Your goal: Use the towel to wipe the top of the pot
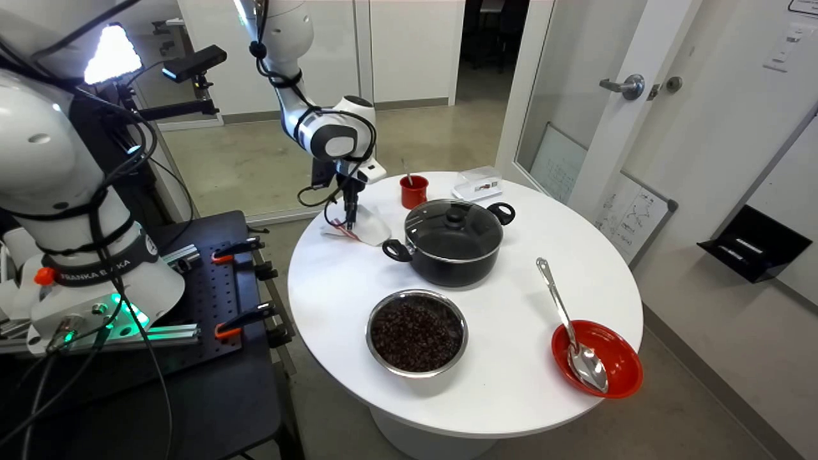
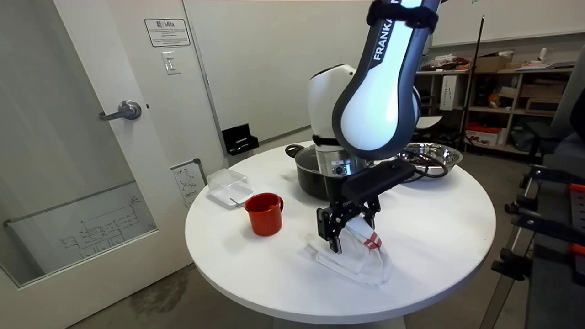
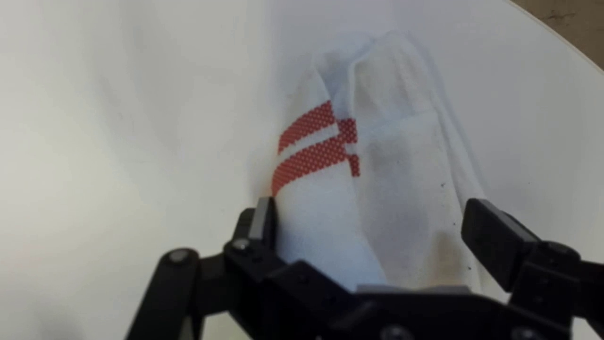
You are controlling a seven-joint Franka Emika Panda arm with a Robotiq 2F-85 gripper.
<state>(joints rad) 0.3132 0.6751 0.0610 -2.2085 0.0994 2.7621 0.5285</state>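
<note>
Towel (image 2: 354, 261), white, red-striped: lay loosely folded on the tabletop (image 1: 511, 364), near the lidded black pot (image 1: 454, 244). Gripper (image 3: 372, 219): jaws stood apart astride the towel, nothing clamped. Reach judged done; grasp, carry and wiping of the pot's top seemingly remained.

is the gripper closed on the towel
No, the wrist view shows the gripper open, its jaws spread apart with part of the towel between them.
</note>
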